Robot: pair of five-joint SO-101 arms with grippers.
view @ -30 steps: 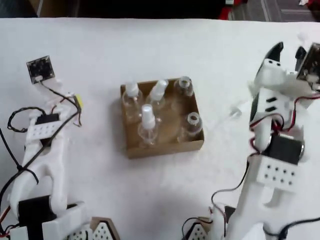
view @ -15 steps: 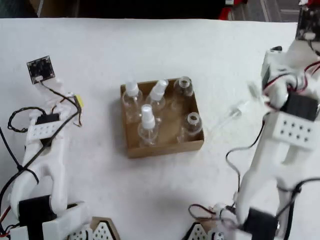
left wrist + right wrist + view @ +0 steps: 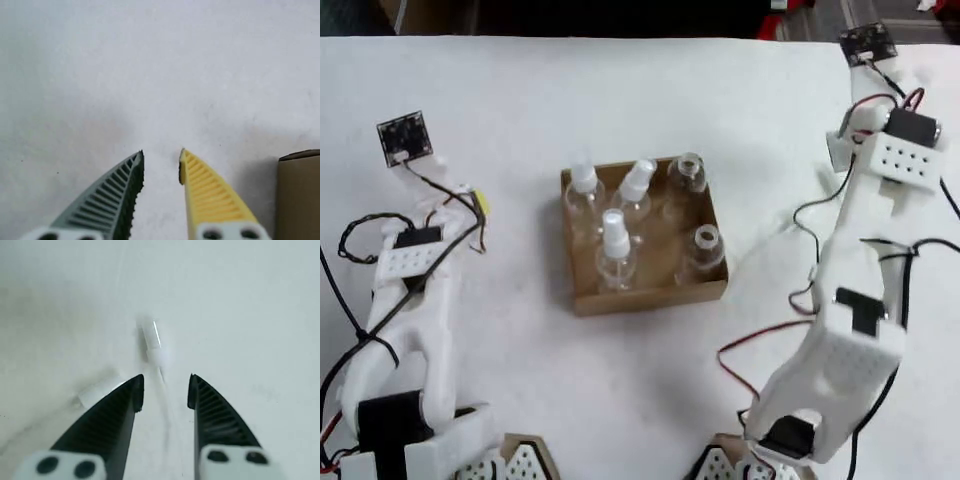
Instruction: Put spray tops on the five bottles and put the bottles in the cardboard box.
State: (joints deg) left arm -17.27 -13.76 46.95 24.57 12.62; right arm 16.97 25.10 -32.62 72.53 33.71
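Right end effector (image 3: 164, 390) straddles white, thin-tubed spray top (image 3: 152, 340).

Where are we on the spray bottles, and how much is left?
Done: all five bottles stand in the cardboard box, and the three capped bottles already have tops on.
In hand: the right gripper, open, hangs over a loose spray top on the table, with a second spray top beside it.
Left: fit those two onto the two uncapped bottles on the box's right side.

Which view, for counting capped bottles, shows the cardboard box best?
High view: the whole cardboard box from above, five bottles inside. Left wrist view catches one brown edge; right wrist view faces a loose spray top.
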